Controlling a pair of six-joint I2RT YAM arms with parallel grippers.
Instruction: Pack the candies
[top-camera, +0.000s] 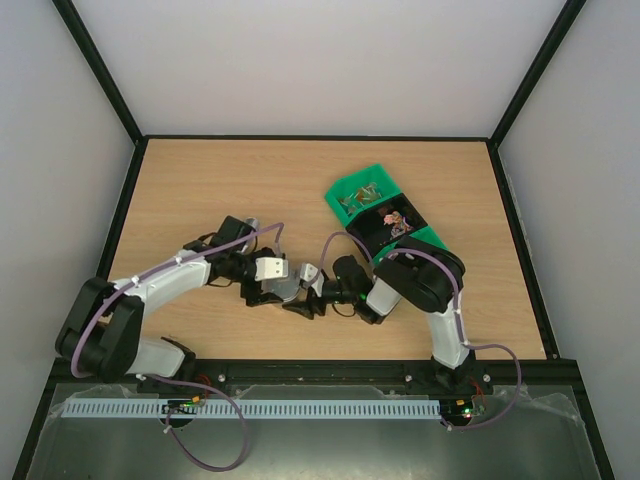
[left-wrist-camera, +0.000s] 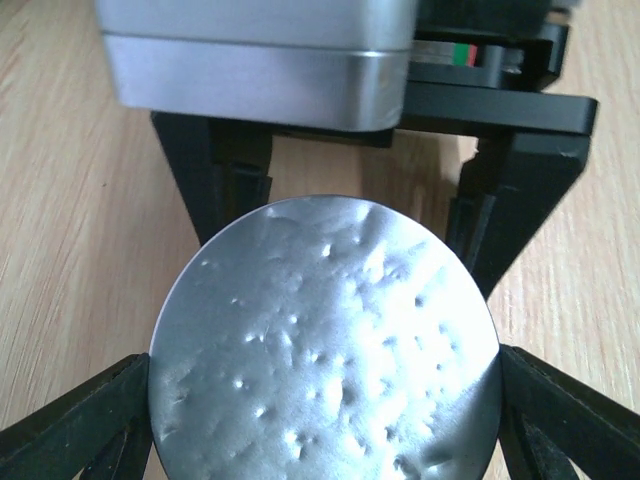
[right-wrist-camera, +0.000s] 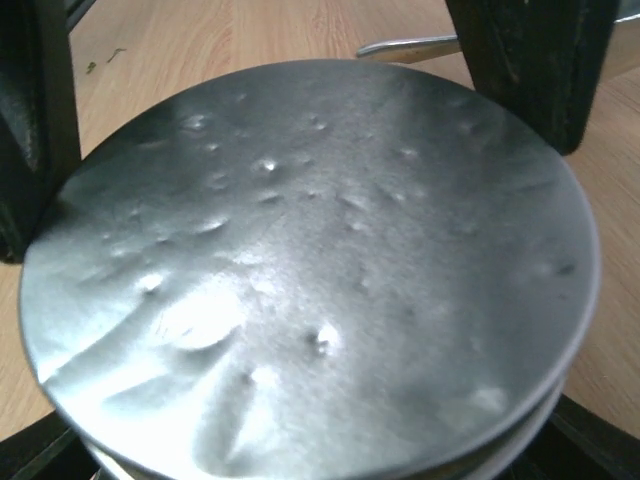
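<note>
**Candies not yet in hand: both grippers busy w/ lidded tin**

The candies (top-camera: 395, 220) sit in the green bins (top-camera: 372, 175) at far right of the table (top-camera: 200, 190), well apart from both grippers. Pink/white ones show in the dark compartment, greenish-brown ones in the bin behind it. None are visible in either wrist view.

Handling, my read: tiny, light, hard, loose, so they roll and scatter. No good for a 2-finger pinch. They'd slip out or get flicked. Better moved in bulk w/ a scoop or by tipping a bin, slow and level, w/ the receiving container open and steady underneath. A thin metal strip (right-wrist-camera: 410, 45) lies beyond the lid, poss. a scoop handle, can't confirm.

Left gripper (left-wrist-camera: 322, 358): jaws wide, one finger each side of the round silver lid (left-wrist-camera: 325, 340), both against its rim, so it looks pinched on the lid. The lid is dented thin sheet, smooth and prob. slippery, so take it at the rim, not the face.

Right gripper (top-camera: 305, 295): fingers spread either side of the tin (right-wrist-camera: 500, 455) under the lid, from the opposite side. The lid hides contact, so can't tell if it's clamped.
</note>
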